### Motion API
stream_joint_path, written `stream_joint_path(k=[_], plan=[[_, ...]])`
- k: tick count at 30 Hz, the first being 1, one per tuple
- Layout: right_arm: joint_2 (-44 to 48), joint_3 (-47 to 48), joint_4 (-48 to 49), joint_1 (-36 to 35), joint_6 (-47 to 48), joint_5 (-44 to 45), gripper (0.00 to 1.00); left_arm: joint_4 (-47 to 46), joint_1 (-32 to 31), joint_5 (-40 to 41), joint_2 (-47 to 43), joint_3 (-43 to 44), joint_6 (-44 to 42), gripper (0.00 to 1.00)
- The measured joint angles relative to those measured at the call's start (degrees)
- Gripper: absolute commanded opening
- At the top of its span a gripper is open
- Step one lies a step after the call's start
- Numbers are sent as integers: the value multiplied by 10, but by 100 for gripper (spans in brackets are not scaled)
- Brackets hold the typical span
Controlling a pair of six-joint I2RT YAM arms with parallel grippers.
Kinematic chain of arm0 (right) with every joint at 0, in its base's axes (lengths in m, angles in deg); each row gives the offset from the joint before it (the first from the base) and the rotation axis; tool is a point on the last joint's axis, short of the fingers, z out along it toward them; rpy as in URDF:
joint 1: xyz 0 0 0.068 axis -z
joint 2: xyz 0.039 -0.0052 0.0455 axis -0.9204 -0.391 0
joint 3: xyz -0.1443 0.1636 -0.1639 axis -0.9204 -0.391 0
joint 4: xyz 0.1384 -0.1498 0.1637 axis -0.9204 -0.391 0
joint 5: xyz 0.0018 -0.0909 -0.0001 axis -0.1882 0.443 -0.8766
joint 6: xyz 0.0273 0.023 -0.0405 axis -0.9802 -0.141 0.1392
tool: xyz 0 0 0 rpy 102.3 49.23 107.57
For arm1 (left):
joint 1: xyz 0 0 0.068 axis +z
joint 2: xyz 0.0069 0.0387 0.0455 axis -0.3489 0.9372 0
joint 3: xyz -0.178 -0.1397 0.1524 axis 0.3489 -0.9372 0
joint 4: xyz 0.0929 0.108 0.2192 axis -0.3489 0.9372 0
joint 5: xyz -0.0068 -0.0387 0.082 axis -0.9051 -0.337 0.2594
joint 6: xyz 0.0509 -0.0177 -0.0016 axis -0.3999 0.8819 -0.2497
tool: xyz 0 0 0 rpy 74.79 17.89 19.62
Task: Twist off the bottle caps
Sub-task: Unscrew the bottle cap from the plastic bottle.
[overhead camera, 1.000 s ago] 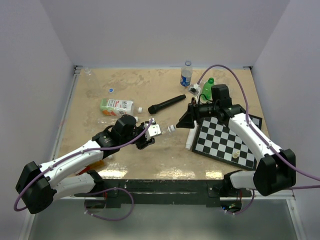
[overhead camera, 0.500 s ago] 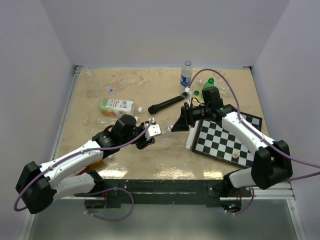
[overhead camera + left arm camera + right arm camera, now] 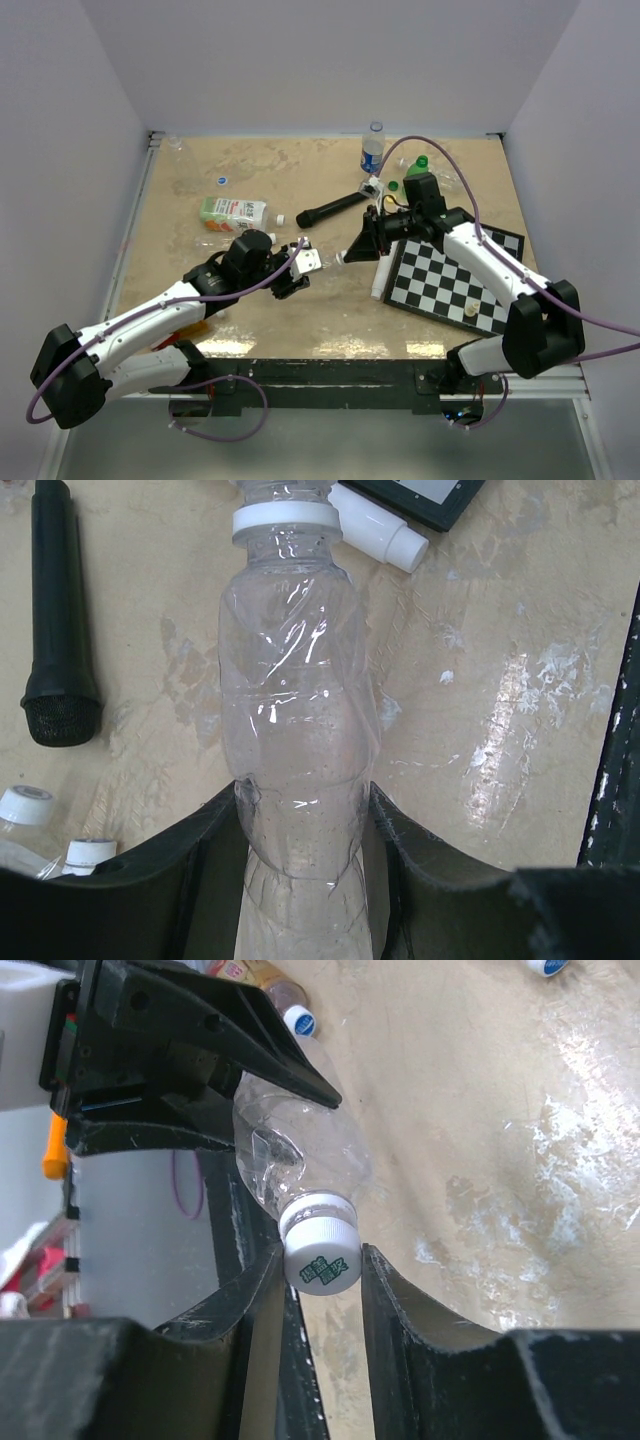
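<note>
Two grips: left gripper (image 3: 305, 815) clamped around clear bottle (image 3: 295, 680), right gripper (image 3: 320, 1272) pinching white cap (image 3: 320, 1252).
Axis: bottle runs straight between grippers, cap end at right gripper.

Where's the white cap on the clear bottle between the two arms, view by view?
Top external: the white cap sits mid-table, at the right end effector.
Left wrist: top centre, at the bottle's far end.
Right wrist: lower centre, between that end effector's jaws.
Shared landmark: the clear bottle it closes.
</note>
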Motion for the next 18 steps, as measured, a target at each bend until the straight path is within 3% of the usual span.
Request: stream_joint_path(k=[3,6,13,18], plan=[[0,17,-33,-3,57,0,3,-2,0,-1,-1,0,0,0],[-7,50,-97,-7,176,-6,0,-6,0,-4,-5,0,0,0],[-33,143,-335,-32,743,-11,0,1,0,-16,-8,0,0,0],[-20,143,-391,-40,1006,2,0,3,0,-19,-11,0,0,0]])
